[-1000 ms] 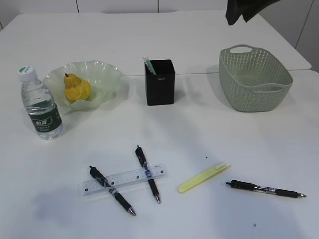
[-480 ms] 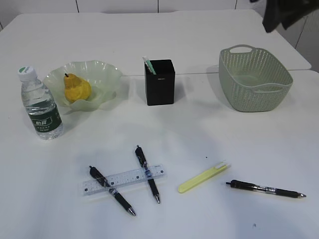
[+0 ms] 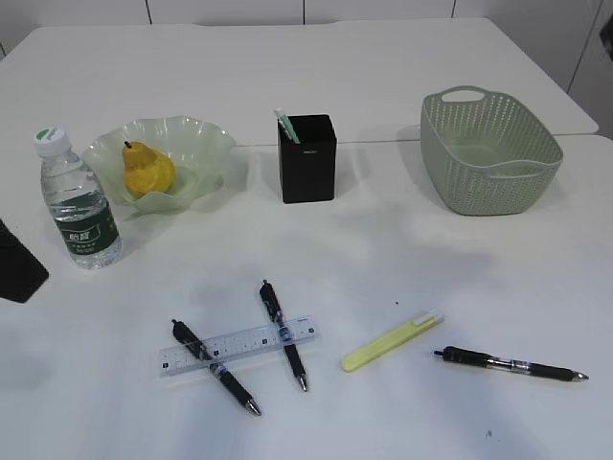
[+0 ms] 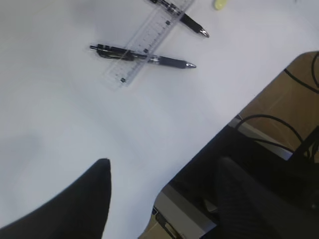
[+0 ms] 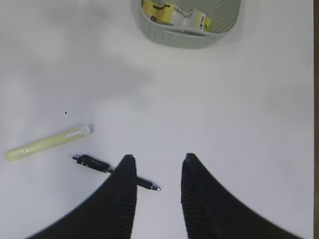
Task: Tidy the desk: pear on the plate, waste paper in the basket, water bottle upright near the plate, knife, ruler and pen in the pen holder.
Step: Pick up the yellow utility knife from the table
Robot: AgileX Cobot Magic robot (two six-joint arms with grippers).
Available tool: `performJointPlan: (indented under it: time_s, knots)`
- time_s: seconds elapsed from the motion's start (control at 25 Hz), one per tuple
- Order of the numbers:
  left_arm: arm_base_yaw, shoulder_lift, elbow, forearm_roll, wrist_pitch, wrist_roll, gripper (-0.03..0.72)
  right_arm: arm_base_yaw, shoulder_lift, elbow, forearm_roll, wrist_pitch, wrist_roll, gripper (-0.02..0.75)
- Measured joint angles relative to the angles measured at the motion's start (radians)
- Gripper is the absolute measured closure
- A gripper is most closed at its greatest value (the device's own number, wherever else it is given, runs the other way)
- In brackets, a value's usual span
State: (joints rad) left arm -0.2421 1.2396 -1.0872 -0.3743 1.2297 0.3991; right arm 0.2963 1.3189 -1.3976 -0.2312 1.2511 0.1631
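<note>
The yellow pear point(image 3: 147, 170) lies in the ruffled green plate point(image 3: 206, 137), and the water bottle point(image 3: 79, 203) stands upright to its left. In the basket point(image 5: 185, 40) sits the crumpled waste paper point(image 5: 174, 15). Two pens point(image 3: 283, 335) point(image 3: 216, 368) cross the clear ruler point(image 3: 238, 345); a yellow-green knife point(image 3: 393, 341) and a third pen point(image 3: 512, 365) lie to the right. The black pen holder point(image 3: 306, 159) stands mid-desk. My left gripper point(image 4: 164, 162) hangs open and empty over the desk's front edge, the ruler point(image 4: 147, 42) ahead of it. My right gripper point(image 5: 158, 158) is open above that third pen point(image 5: 94, 163).
The basket point(image 3: 488, 187) stands back right on the white desk point(image 3: 383, 249). A pale green-white stick pokes from the pen holder. A dark part of my left arm point(image 3: 17, 270) shows at the left edge. Cables and dark equipment point(image 4: 279, 149) lie beyond the desk's edge.
The dark right arm at the top right has slid rightward out of the exterior view. A dark part of the left arm has come in at the left edge. Objects have not moved.
</note>
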Motion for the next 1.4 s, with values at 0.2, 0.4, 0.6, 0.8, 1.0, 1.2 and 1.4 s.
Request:
performJointPlan:
  time_s: [0.2, 0.4, 0.6, 0.8, 1.0, 1.2, 1.4]
  knots:
    - [-0.108, 0.042, -0.014, 0.0, -0.021, 0.008, 0.222, 0.0, -0.12, 0.126, -0.002, 0.0, -0.009, 0.477]
    - [-0.177, 0.111, -0.076, 0.035, -0.045, 0.009, 0.222, 0.0, -0.204, 0.237, -0.003, 0.0, -0.011, 0.477]
    - [-0.215, 0.213, -0.165, 0.093, -0.048, 0.009, 0.222, 0.0, -0.269, 0.345, -0.003, 0.0, -0.011, 0.477]
    - [-0.236, 0.316, -0.259, 0.12, -0.048, 0.009, 0.222, 0.0, -0.339, 0.451, -0.003, 0.0, -0.011, 0.477]
    - [-0.279, 0.406, -0.329, 0.124, -0.051, 0.01, 0.222, 0.0, -0.42, 0.551, -0.01, 0.0, -0.011, 0.477]
    - [-0.339, 0.499, -0.376, 0.145, -0.066, 0.01, 0.222, 0.0, -0.519, 0.643, -0.012, 0.0, -0.011, 0.477]
    - [-0.387, 0.596, -0.401, 0.158, -0.106, 0.01, 0.222, 0.0, -0.623, 0.713, -0.019, 0.0, -0.011, 0.477]
